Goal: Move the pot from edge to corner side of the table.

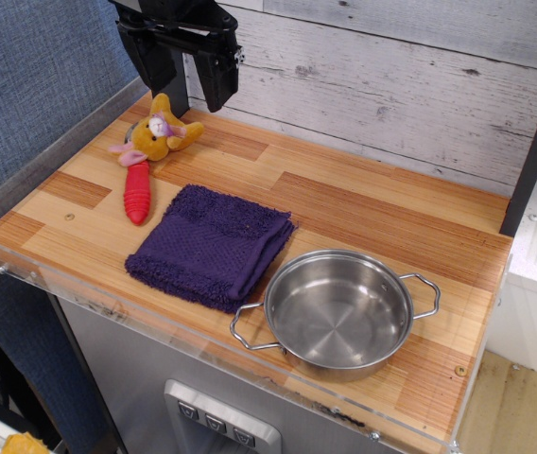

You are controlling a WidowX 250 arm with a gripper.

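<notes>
One shallow round pot of shiny stainless steel (338, 312), with two thin wire loop handles, is seen at about five o'clock on the rectangular butcher-block wooden table (382, 218), close to the front edge with its clear acrylic strip. One handle is pointed toward eight o'clock, the other toward two o'clock, so the handle-to-handle line is laid diagonally. A folded purple terry towel (214, 244) is touched or just overlapped by the pot's left rim. Farther off, at ten o'clock, a small yellow plush toy on a utensil with a red ribbed handle (147, 151) is laid.

The black robot gripper (189, 80) is hung above the back left corner at eleven o'clock, its two fingers parted and nothing held between them. The pot is thus placed well apart from the fingers, down toward five o'clock, with the towel between. Bare wood is left along the back at one and two o'clock; the back right corner appears unobstructed, so room for setting down is judged best there.
</notes>
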